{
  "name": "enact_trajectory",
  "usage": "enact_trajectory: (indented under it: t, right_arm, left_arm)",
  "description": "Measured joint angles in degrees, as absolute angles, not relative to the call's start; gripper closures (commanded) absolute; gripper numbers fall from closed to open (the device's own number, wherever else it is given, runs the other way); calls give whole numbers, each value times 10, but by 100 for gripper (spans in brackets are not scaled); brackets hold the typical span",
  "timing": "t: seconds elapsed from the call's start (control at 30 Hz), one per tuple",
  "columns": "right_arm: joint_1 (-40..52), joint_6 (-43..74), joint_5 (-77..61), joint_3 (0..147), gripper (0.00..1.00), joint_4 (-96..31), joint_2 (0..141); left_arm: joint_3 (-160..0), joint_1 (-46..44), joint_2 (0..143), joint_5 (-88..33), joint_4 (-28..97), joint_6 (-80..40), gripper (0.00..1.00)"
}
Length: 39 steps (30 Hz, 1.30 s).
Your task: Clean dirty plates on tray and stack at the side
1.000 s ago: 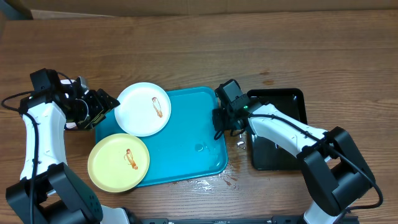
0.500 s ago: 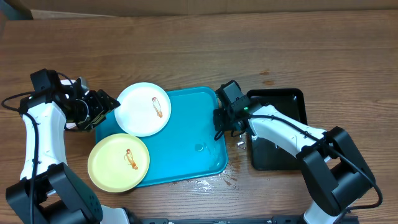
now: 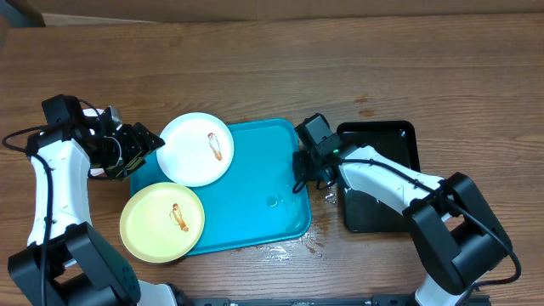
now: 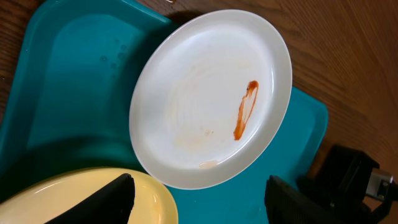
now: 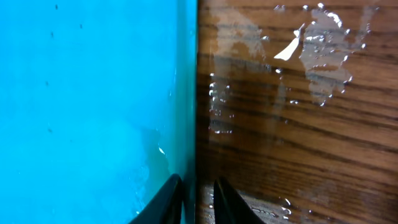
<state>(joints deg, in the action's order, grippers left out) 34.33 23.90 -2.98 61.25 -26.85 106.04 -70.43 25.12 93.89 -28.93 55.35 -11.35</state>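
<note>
Now right hand (image 5: 196, 190) sits narrower than a second ago, fingers astride tray (image 3: 255, 200) right rim, seemingly pinching it, likely steadying. Left hand (image 3: 143, 146) stays open beside smeared white plate (image 3: 196, 149); yellow plate (image 3: 162, 221) overhangs tray's left edge, uncleaned.

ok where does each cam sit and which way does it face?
Overhead: above table, straight down; tray, left arm and right arm both cut off by bottom edge.
Left wrist: left of tray, angled at smeared white plate; left gripper tips open, bottom edge.
Right wrist: over tray's right rim, facing down; right gripper tips straddle it.
Shared: overhead and left wrist both show the white plate.
</note>
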Motion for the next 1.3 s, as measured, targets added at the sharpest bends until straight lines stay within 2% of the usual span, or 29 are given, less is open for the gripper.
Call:
enact_trajectory:
  t: [0.07, 0.1, 0.37, 1.17, 1.2, 1.23, 1.3]
  right_arm:
    - [343, 242, -32, 612, 96, -270, 1060]
    - [346, 245, -35, 611, 96, -268, 1060]
    - [346, 253, -38, 612, 96, -280, 1060]
    - [346, 305, -40, 627, 96, -426, 1046]
    - [346, 305, -40, 628, 95, -427, 1046]
    - [346, 305, -40, 630, 89, -431, 1046]
    - [345, 304, -37, 638, 71, -446, 1047]
  left_arm:
    - [-704, 251, 939, -289, 554, -114, 32]
    - [-704, 251, 939, -289, 554, -114, 31]
    - [-704, 251, 939, -289, 554, -114, 29]
    - [-704, 251, 939, -289, 554, -114, 29]
    - [-704, 251, 939, -289, 553, -114, 29]
    - [-704, 251, 939, -289, 553, -114, 30]
    - [-704, 251, 939, -290, 552, -114, 30]
